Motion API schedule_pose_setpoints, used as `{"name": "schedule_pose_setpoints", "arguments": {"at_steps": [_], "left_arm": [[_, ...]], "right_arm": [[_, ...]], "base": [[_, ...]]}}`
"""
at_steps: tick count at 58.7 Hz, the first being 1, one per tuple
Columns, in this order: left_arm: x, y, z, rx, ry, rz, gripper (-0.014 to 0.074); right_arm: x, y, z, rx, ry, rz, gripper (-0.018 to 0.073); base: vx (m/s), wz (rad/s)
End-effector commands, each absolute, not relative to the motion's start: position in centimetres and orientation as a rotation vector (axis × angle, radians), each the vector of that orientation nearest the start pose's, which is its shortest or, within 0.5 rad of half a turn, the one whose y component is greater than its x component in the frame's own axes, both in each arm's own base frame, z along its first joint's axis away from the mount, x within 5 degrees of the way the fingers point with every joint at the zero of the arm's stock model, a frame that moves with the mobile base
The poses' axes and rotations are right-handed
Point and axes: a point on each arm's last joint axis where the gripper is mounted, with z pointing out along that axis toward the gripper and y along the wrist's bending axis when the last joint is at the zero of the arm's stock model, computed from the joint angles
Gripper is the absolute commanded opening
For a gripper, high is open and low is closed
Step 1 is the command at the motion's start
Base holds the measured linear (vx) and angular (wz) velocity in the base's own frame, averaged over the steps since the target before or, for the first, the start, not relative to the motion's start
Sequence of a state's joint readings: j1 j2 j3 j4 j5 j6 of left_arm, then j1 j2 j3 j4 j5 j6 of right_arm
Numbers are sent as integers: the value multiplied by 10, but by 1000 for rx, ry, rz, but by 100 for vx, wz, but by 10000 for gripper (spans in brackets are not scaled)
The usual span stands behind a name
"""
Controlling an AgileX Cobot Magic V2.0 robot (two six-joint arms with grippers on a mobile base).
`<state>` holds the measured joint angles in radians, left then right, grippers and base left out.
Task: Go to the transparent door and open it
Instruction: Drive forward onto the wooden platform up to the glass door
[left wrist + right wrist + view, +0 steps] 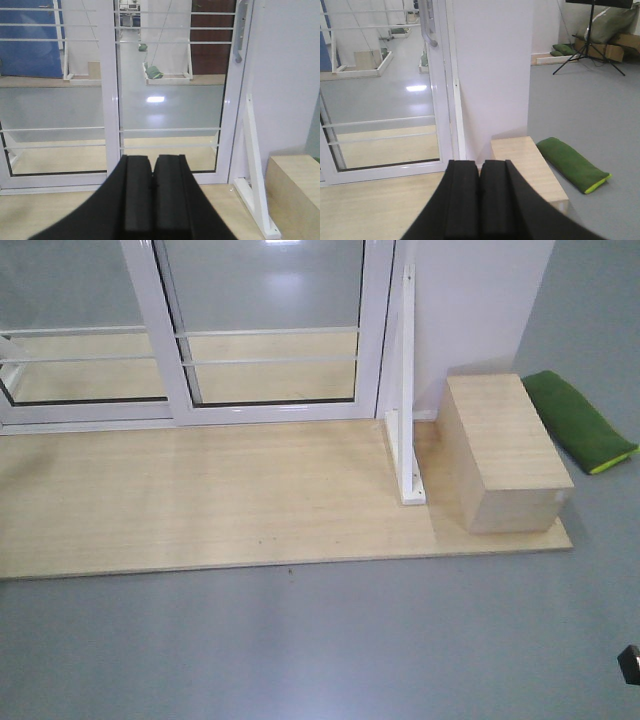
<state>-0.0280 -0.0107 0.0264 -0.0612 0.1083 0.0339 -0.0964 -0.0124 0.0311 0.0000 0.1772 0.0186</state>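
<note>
Transparent door (170, 90) is seen straight ahead, at the far edge of a pale wooden floor board (200, 490), well apart from both arms. It is made of a tall sheet of clear glass held in a white metal frame, and thin white bars are laid flat across it. Its right edge is set next to a plain white wall (490, 65).

A curved grey handle (240, 35) is fixed high on that right edge, with a flat plate behind it. The handle is probably the best place to be gripped, since the glass is smooth and likely slippery, and it could be cracked if it is hit. The transparent door is judged to be heavy and stiff, so a firm, steady pull sideways is probably needed. The glass panel (55, 100) to its left is much the same, but no handle is seen on it.

The left gripper (152, 160) is pressed closed and nothing is held in it. The right gripper (480, 164) is closed and empty too. Both are made of dull black blocks with square edges.

A white slanted bracket (408, 390) is bolted to the board by the frame. A smooth wooden box (505, 450) is placed just beside it, and a soft green cushion (580, 420) is laid on the grey floor nearby.
</note>
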Motion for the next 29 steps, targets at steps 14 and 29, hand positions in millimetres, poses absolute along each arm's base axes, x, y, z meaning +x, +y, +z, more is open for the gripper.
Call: {"name": "schedule_pose_setpoints", "arguments": {"at_steps": [14, 29], "left_arm": [[58, -2, 192, -12, 1555, -62, -6], [58, -2, 192, -12, 1555, -62, -6]], "right_arm": [[56, -6, 192, 97, 1593, -66, -8], [56, -6, 192, 97, 1593, -66, -8]], "base": [[62, 13], [55, 7]]}}
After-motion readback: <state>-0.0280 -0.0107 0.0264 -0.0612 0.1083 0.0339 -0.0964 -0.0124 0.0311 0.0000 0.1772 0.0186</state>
